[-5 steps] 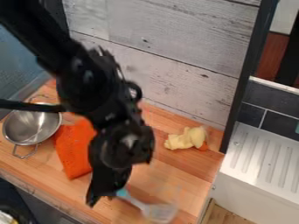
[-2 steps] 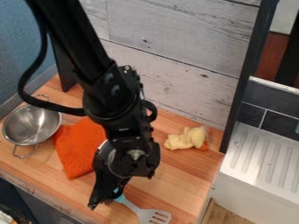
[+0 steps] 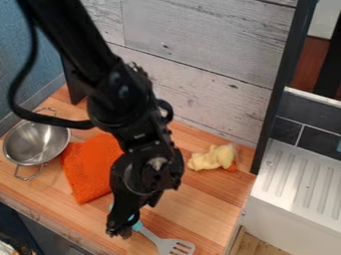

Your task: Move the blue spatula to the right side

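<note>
Gripper (image 3: 121, 229) low over the worktop (image 3: 193, 206), clamped or apart I cannot tell, overlaps the blue spatula (image 3: 152, 236), whose slotted head (image 3: 176, 246) lies to its lower right; an off-centre hold could let it twist loose.

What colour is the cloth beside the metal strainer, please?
The cloth is bright orange, clear in the camera view.

Colander (image 3: 35, 143), orange cloth (image 3: 88, 172), yellow plush toy (image 3: 212, 158).
</note>
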Robot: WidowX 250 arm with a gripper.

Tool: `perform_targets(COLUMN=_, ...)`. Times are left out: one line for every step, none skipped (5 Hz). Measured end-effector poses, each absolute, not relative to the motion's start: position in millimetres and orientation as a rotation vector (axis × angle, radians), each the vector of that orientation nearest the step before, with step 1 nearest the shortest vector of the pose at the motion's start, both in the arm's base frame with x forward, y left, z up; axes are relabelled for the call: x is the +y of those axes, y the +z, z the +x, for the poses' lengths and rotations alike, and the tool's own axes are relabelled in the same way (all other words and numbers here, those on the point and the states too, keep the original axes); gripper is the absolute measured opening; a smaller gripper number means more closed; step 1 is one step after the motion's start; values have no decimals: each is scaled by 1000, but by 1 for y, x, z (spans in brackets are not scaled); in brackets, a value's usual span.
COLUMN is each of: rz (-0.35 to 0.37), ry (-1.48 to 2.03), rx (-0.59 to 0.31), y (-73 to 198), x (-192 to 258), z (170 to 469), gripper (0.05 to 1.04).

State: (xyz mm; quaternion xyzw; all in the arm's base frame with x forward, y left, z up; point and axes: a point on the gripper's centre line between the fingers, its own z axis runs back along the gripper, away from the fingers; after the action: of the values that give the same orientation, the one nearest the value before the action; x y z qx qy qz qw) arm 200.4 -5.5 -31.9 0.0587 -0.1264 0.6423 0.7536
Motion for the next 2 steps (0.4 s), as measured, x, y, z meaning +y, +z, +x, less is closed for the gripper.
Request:
perform_targets(rz=77, ry=1395, rx=-241, y=-15, x=-6, z=201, gripper=1007)
perform_targets(rz=53, ry=1395, rx=-243, y=6, x=-7, z=205, gripper=1002)
